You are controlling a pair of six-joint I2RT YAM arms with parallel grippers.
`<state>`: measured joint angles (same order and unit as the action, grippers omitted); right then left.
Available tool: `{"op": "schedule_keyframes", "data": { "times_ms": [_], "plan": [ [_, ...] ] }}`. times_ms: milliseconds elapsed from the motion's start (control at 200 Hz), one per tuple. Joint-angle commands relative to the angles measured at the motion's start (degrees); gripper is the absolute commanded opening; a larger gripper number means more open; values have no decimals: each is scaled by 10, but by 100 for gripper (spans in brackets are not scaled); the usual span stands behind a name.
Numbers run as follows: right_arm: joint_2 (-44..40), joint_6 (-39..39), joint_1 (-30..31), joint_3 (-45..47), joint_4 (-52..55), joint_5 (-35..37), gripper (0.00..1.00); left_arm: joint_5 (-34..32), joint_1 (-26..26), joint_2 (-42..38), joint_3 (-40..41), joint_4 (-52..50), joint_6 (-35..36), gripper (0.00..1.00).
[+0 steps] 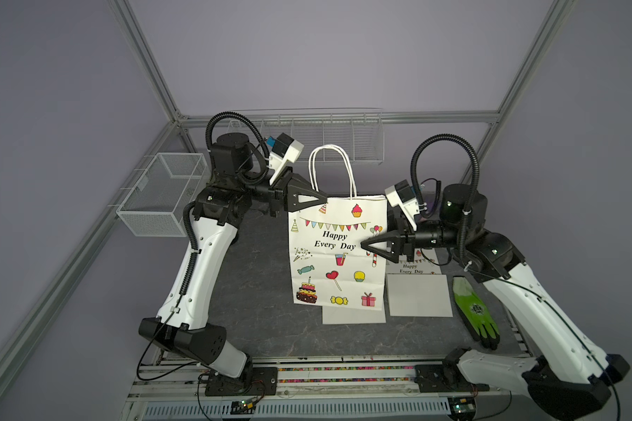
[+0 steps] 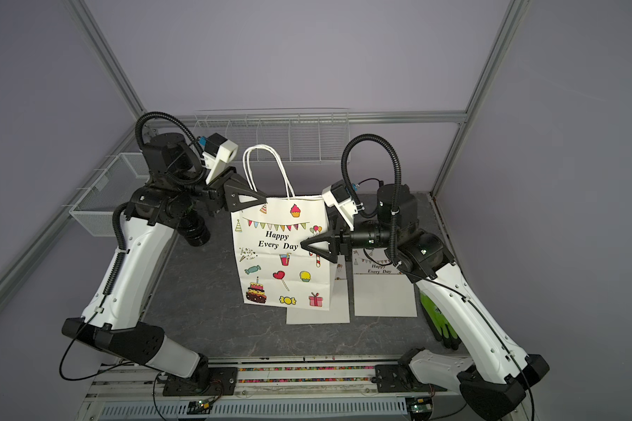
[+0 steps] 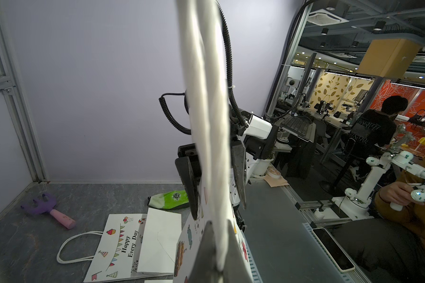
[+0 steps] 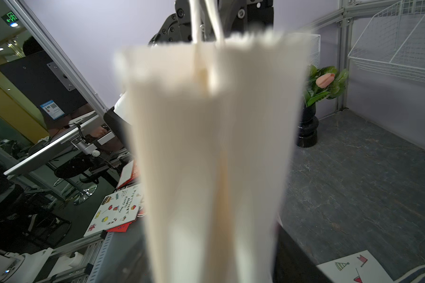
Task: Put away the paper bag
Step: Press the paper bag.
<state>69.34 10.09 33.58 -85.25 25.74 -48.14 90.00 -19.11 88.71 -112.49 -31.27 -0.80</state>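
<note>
White paper gift bag (image 1: 338,269) with party prints hangs upright above the grey marbled table (image 1: 256,291). It looks light, thin and easily creased. Left gripper (image 1: 323,199) is clamped on its top corner. The right gripper (image 1: 363,243) has its fingers apart astride the side edge, a sensible second hold.

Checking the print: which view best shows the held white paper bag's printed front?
Both top views: the white paper bag faces them, print legible. Left wrist sees it edge-on; right wrist, a blurred plain side.
</note>
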Motion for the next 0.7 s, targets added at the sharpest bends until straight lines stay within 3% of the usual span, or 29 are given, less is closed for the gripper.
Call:
{"op": "schedule_keyframes", "data": {
  "times_ms": [0,160,320,570,640,695],
  "plan": [
    [7,-8,5,-10,19,42,55,7,5,-7,1,2,16,0],
    [-5,9,5,-1,-4,77,40,6,7,-13,8,2,21,0],
    [-2,34,5,-3,-26,69,24,2,8,-17,10,2,21,0],
    [-2,46,2,-7,-27,77,7,-45,8,-35,26,7,23,0],
    [-3,48,-7,-6,-25,77,7,-87,8,-47,36,13,10,16],
    [-5,50,-22,-5,-24,72,7,-157,10,-63,47,37,-28,53]
  ]
}}
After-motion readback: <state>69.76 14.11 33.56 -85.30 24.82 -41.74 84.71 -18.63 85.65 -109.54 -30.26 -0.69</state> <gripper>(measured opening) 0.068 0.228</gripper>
